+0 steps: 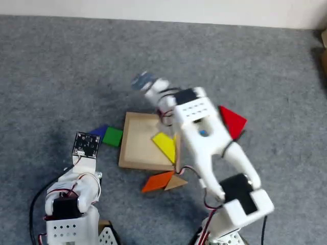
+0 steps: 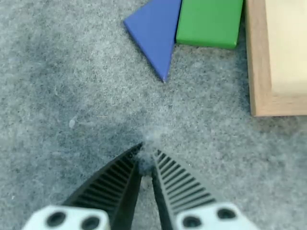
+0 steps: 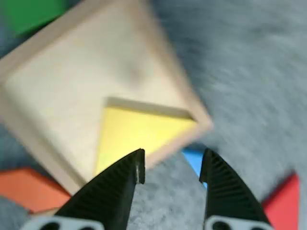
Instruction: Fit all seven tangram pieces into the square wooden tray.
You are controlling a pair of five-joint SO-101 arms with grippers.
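Note:
The square wooden tray [image 1: 138, 145] lies mid-table with a yellow triangle [image 1: 164, 144] inside, against its right edge. A green square [image 1: 112, 137] and a blue triangle [image 1: 99, 131] touch each other just left of the tray. An orange piece [image 1: 157, 181] and a tan triangle [image 1: 176, 182] lie at its front corner, and a red triangle [image 1: 232, 121] lies to its right. My right gripper [image 3: 172, 160] hangs open and empty above the tray's right edge, over the yellow triangle [image 3: 129, 132] and a light blue piece [image 3: 193, 160]. My left gripper [image 2: 147, 155] is shut and empty on the carpet, short of the blue triangle [image 2: 156, 33].
Grey carpet covers the whole table. My right arm [image 1: 204, 138] stretches over the ground between the tray and the red triangle. Both arm bases stand at the front edge. Bare carpet lies behind the tray and at the far left.

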